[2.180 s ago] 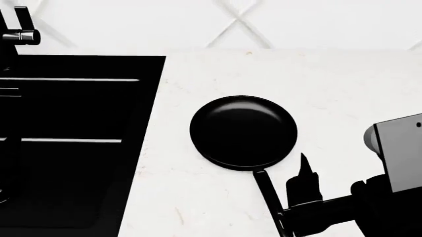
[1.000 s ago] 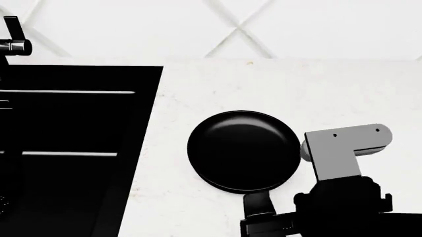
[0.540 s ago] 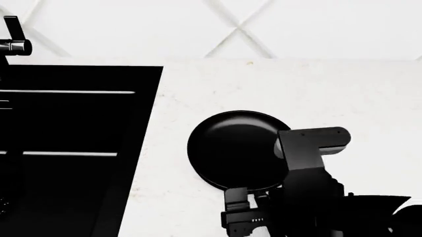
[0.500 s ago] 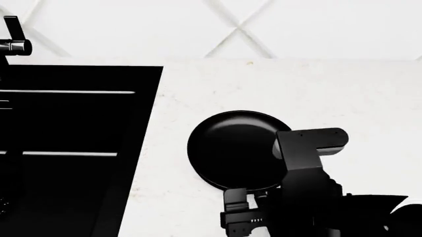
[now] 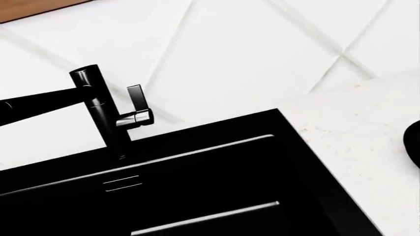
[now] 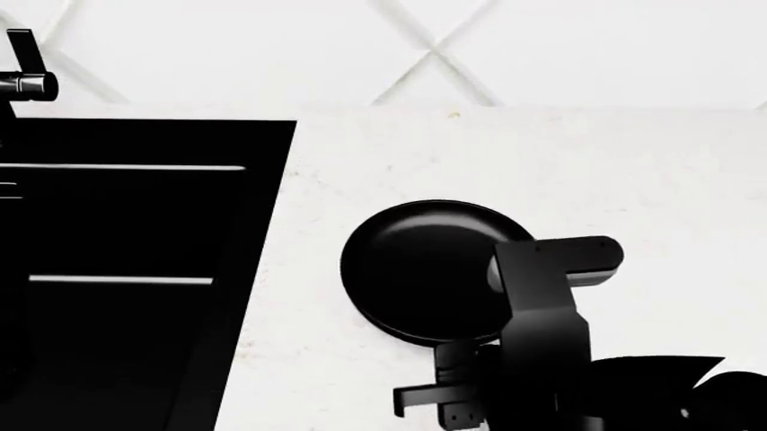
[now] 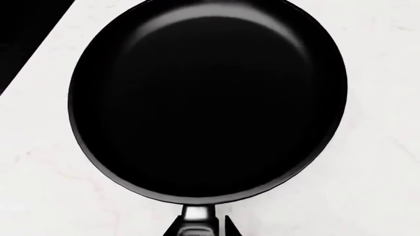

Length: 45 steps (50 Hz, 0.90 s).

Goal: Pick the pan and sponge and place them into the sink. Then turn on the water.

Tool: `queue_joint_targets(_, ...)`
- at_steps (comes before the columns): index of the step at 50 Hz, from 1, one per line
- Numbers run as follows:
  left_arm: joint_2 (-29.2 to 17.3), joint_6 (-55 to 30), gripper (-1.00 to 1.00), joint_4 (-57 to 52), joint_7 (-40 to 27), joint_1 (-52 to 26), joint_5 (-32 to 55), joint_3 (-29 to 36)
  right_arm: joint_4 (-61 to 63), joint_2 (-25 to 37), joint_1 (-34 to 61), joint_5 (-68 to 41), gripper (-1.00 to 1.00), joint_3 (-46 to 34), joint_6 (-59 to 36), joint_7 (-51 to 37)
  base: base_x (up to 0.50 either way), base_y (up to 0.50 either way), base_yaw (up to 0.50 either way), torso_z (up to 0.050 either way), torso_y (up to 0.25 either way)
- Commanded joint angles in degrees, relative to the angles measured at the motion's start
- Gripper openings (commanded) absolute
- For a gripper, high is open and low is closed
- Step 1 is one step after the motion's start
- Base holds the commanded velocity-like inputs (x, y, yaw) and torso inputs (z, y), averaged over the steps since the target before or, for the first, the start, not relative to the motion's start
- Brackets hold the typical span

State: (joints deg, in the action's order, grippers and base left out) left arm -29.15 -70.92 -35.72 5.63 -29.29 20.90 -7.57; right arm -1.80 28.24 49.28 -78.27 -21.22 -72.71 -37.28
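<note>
The black pan lies flat on the white counter right of the sink, its handle pointing toward me. In the right wrist view the pan fills the frame. My right gripper straddles the handle base, one finger on each side, with a thin white gap at one finger. In the head view the right gripper sits over the handle and hides it. The left gripper does not show. The sponge is out of view. No water stream shows.
The black faucet with its lever stands behind the sink basin; the lever also shows in the head view. A white tiled wall runs behind the counter. The pan's edge shows in the left wrist view.
My right arm has swung left and come down over the pan's handle, with the fingers now on either side of it. The pan has not moved.
</note>
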Motion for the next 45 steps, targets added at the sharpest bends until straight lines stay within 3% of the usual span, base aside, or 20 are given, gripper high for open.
queue_joint_targets(1, 0.46, 0.71, 1.0, 0.05, -0.22, 0.1, 0.09, -0.09, 3.31, 0.57, 1.9, -0.76, -1.0, 1.25, -0.66, -0.87, 0.0, 0.0, 0.0, 0.0, 0.0)
queue_joint_targets(29, 0.72, -0.35, 1.0, -0.69, -1.43, -0.68, 0.44, 0.72, 14.14, 7.4, 3.0, -2.05, -1.0, 1.42, -1.06, 1.59, 0.0, 0.0, 0.0, 0.0, 0.001)
queue_joint_targets(45, 0.38, 0.44, 1.0, -0.54, -1.29, 0.32, 0.74, -0.01, 13.91, 7.41, 3.04, -2.43, -1.0, 0.32, -1.17, 1.63, 0.0, 0.5, 0.0, 0.0, 0.002)
